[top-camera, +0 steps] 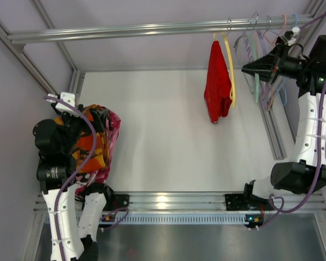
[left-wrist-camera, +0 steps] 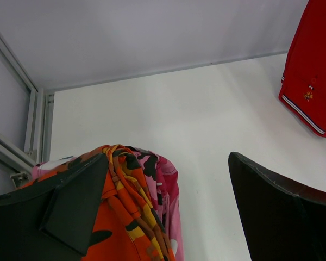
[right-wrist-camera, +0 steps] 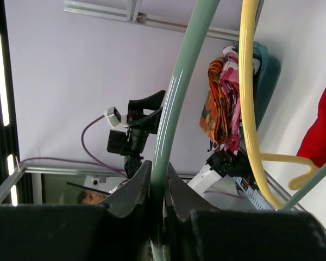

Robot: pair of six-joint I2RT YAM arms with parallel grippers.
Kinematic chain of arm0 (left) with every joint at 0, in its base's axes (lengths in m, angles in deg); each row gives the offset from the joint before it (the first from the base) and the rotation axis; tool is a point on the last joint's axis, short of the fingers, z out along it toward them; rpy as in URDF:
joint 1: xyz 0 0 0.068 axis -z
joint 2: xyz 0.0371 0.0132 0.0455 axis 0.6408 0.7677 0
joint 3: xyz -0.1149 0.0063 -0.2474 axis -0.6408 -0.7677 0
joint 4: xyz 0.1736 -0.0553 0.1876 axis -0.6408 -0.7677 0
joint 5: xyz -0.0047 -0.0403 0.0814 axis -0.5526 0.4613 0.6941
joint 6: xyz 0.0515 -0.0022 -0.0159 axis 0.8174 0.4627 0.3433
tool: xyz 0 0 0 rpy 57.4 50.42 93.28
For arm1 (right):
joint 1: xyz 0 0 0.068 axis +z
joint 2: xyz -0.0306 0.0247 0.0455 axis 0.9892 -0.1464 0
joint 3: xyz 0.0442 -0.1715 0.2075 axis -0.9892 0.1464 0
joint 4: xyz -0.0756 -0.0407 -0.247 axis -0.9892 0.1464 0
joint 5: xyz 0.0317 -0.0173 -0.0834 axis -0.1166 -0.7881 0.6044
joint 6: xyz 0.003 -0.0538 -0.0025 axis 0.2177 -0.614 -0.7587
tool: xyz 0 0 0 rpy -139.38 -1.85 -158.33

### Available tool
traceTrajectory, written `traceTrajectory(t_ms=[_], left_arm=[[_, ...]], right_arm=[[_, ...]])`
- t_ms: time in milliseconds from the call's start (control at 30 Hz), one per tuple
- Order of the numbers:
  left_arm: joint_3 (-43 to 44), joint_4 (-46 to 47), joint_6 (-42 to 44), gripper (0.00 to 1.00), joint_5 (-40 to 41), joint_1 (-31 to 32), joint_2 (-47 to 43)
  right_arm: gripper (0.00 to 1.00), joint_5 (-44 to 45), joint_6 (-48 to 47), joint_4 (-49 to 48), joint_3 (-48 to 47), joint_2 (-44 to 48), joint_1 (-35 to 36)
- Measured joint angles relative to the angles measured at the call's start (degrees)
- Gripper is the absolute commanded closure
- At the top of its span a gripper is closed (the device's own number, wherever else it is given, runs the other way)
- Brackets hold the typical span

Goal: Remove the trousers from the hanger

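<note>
The orange patterned trousers (top-camera: 92,144) lie heaped in a teal bin at the left, on the pink camouflage garment (top-camera: 113,130), far from the hanger. My left gripper (top-camera: 91,124) is over this heap. In the left wrist view it (left-wrist-camera: 168,217) is wide open, the trousers (left-wrist-camera: 125,217) lying by its left finger (left-wrist-camera: 70,206). The pale grey-green hanger (top-camera: 256,84) hangs from the rail at the back right with nothing on it. My right gripper (top-camera: 245,68) is shut on its bar (right-wrist-camera: 179,92), which runs up between the closed fingertips (right-wrist-camera: 157,179).
A plain red garment (top-camera: 217,84) hangs on a yellow hanger (top-camera: 231,70) just left of my right gripper; the yellow hanger (right-wrist-camera: 249,98) is close beside the held bar. Lilac, pink and blue hangers (top-camera: 280,32) crowd the rail's right end. Metal frame posts (top-camera: 274,130) border the table.
</note>
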Motion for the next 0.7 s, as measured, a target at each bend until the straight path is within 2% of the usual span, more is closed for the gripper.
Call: traceTrajectory(t_ms=[333, 367, 433, 467, 533, 567, 667, 700], left_arm=[[-0.3, 0.0, 0.0, 0.02, 0.3, 0.0, 0.0], [-0.3, 0.0, 0.0, 0.02, 0.3, 0.0, 0.0], [-0.5, 0.0, 0.0, 0.02, 0.3, 0.0, 0.0], [-0.7, 0.0, 0.0, 0.02, 0.3, 0.0, 0.0], [-0.9, 0.0, 0.0, 0.02, 0.3, 0.0, 0.0], [-1.0, 0.0, 0.0, 0.02, 0.3, 0.0, 0.0], [-1.0, 0.0, 0.0, 0.02, 0.3, 0.0, 0.0], [-1.0, 0.0, 0.0, 0.02, 0.3, 0.0, 0.0]], right_arm=[[1.00, -0.9, 1.2, -1.3, 0.0, -2.4, 0.0], [0.98, -1.0, 1.4, -1.4, 0.0, -2.4, 0.0], [0.87, -1.2, 1.5, -1.4, 0.0, -2.5, 0.0], [0.69, -1.2, 1.5, -1.4, 0.0, -2.5, 0.0], [0.51, -0.9, 1.7, -1.7, 0.0, -2.5, -0.1], [0.35, -0.8, 1.5, -2.0, 0.3, -2.5, -0.1], [0.19, -0.2, 0.9, -2.3, 2.3, -2.1, -0.4], [0.17, 0.3, 0.6, -2.1, 3.0, -1.9, -0.4]])
